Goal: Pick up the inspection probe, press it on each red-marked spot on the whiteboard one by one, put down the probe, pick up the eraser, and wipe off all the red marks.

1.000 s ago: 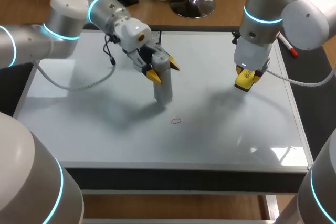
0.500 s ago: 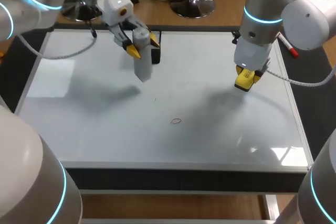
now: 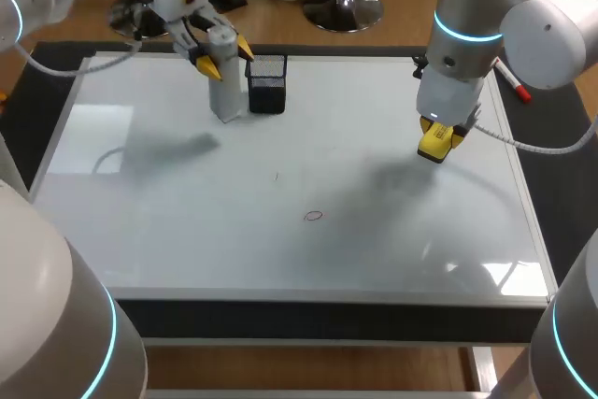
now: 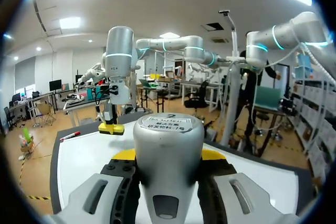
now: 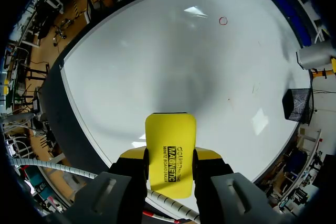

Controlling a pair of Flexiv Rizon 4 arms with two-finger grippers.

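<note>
While the left gripper (image 3: pixel 225 56) clamps the probe (image 3: pixel 225 92) at upper left, beside the cup (image 3: pixel 267 86), the right gripper (image 3: pixel 439 140) pinches the eraser (image 5: pixel 170 150) above the board (image 3: pixel 187 231); a red ring (image 3: pixel 314 216) sits mid-frame.

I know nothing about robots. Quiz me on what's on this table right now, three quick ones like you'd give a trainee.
1. True or false: the yellow eraser lies loose on the whiteboard.
2. What do the left arm's jaws hold? A) a red pen B) the grey probe C) nothing
3. What dark thing stands beside the probe?
Key: 1 false, the right arm's jaws grip it; 2 B; 3 the black mesh holder.
</note>
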